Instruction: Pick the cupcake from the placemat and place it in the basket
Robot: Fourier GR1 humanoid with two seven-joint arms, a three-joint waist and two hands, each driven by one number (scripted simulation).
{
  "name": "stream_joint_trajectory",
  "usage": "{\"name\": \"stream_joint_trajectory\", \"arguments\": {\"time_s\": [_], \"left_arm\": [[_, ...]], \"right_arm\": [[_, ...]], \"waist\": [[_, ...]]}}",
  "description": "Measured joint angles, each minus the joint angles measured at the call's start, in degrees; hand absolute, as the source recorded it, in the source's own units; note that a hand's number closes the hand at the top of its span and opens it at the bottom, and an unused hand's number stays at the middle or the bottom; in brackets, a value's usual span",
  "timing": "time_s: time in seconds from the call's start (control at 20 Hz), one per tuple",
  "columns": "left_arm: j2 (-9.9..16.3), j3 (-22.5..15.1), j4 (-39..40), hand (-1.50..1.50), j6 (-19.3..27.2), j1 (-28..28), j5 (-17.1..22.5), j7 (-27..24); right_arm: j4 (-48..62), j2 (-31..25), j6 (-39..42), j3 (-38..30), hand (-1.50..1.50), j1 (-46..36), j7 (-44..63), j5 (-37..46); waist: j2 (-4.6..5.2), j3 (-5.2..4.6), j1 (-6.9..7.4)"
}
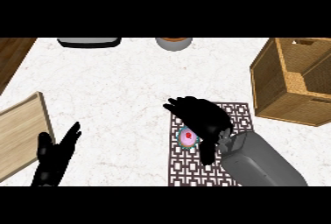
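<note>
A cupcake with pink icing, a red top and a teal wrapper sits on the brown patterned placemat in the lower middle. My right hand hovers right over it with fingers spread and straight, the thumb reaching down beside the cupcake's right side, so part of the cupcake is hidden. The fingers are not curled round it. The wicker basket stands at the right edge, beyond the placemat. My left hand rests open at the lower left, fingers up.
A wooden board lies at the left edge beside the left hand. At the counter's far edge are a dark tray and a grey bowl. A wooden surface shows at the upper left corner.
</note>
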Motion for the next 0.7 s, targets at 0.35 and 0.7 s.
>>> {"name": "stream_joint_trajectory", "arguments": {"time_s": [0.35,0.7], "left_arm": [[-1.1,1.4,2.0,0.00,-1.5,-1.2,-0.8,-0.6],[-1.2,2.2,0.5,0.00,-2.4,0.3,-1.6,-0.7]], "right_arm": [[5.3,2.3,-2.4,-0.4,-1.50,0.9,-5.5,5.9],[9.4,4.0,-0.4,0.0,-1.50,1.2,-5.3,10.3]], "waist": [[0.01,0.06,0.00],[0.04,-0.06,-0.04]]}}
